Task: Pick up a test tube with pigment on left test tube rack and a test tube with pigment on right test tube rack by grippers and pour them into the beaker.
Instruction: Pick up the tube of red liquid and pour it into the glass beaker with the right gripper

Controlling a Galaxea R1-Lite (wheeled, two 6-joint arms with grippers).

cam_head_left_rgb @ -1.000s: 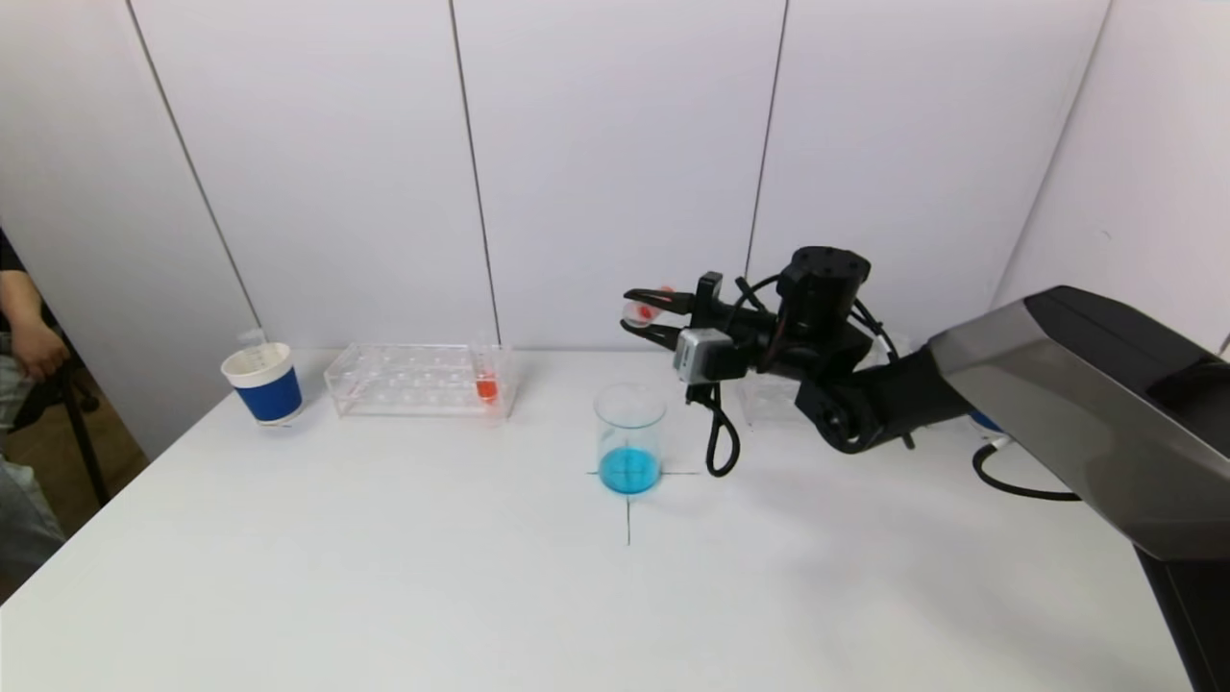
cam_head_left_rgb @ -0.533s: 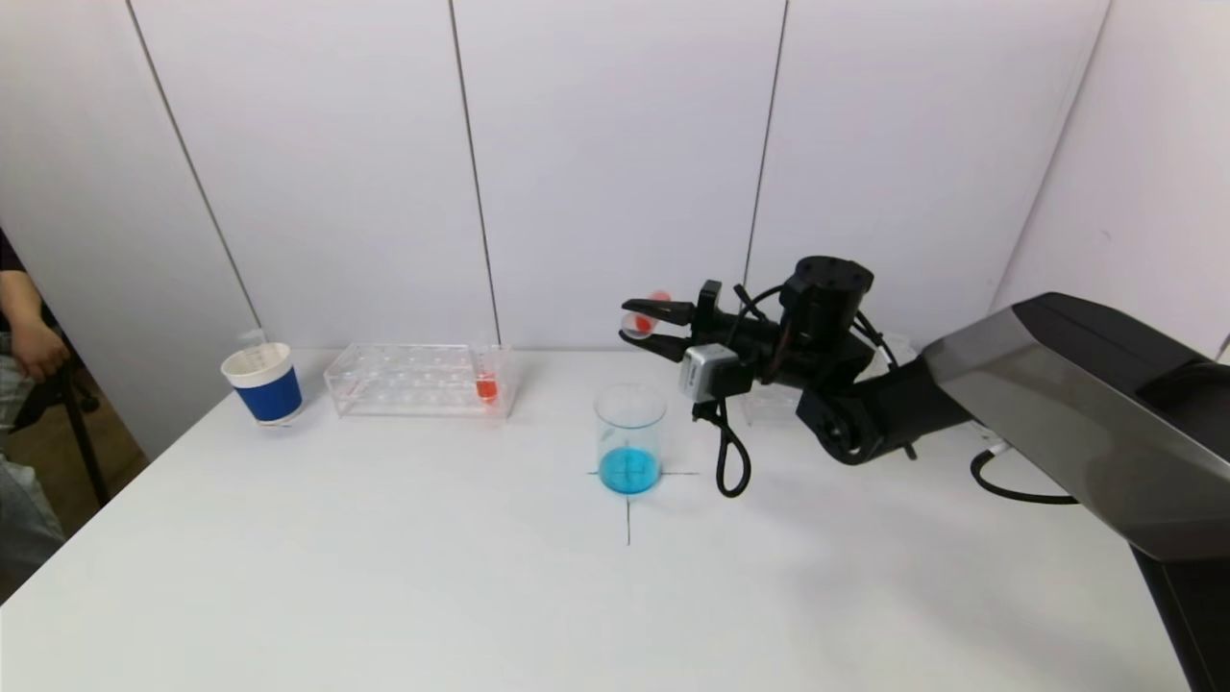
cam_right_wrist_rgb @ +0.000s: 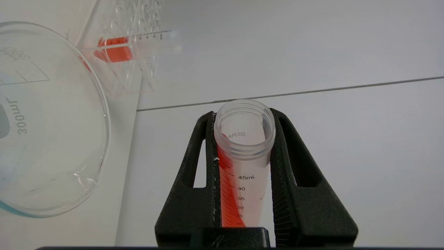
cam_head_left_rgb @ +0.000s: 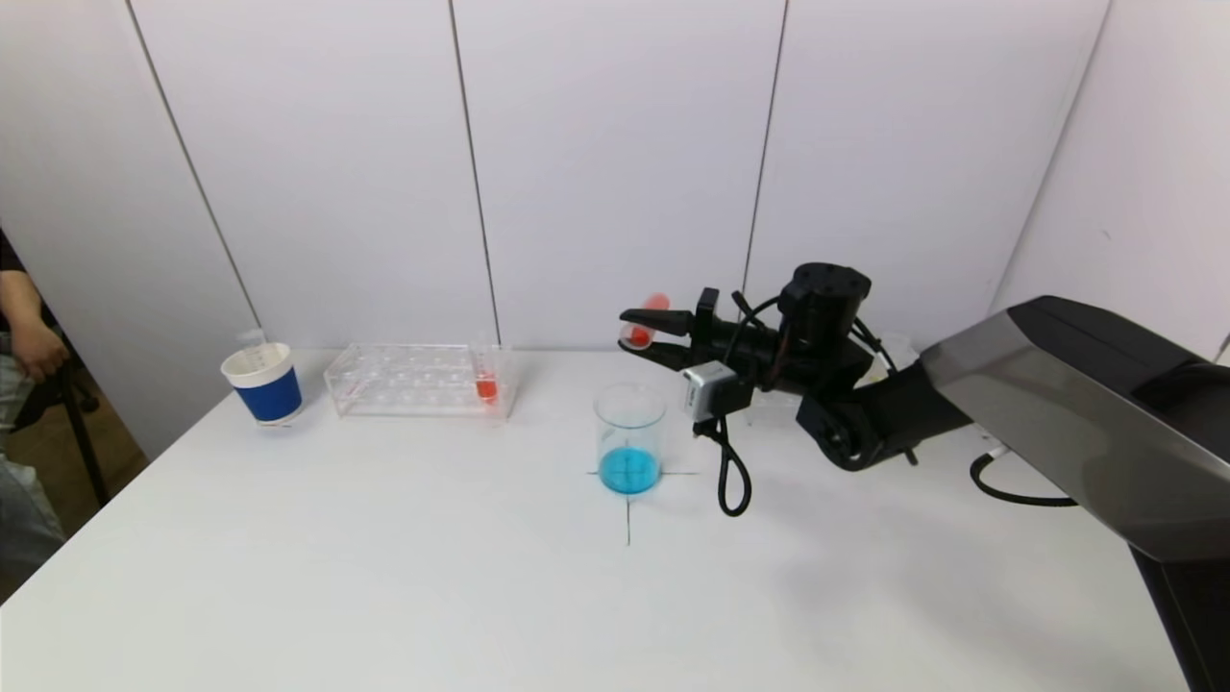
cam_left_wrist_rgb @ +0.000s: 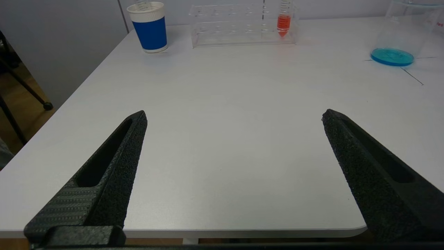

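since a second ago my right gripper [cam_head_left_rgb: 642, 335] has tipped its test tube [cam_right_wrist_rgb: 242, 163] further. left to right: my left gripper [cam_left_wrist_rgb: 232, 118] gapes wide over bare table [cam_left_wrist_rgb: 225, 146]; the right is clamped on the tube, above the beaker [cam_head_left_rgb: 629, 437].

White table [cam_head_left_rgb: 384, 577], pale panelled walls [cam_head_left_rgb: 615, 144]

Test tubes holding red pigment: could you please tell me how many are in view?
2: one test tube held tilted in the right gripper above the beaker; one tube upright in the left rack. The right rack is mostly hidden.
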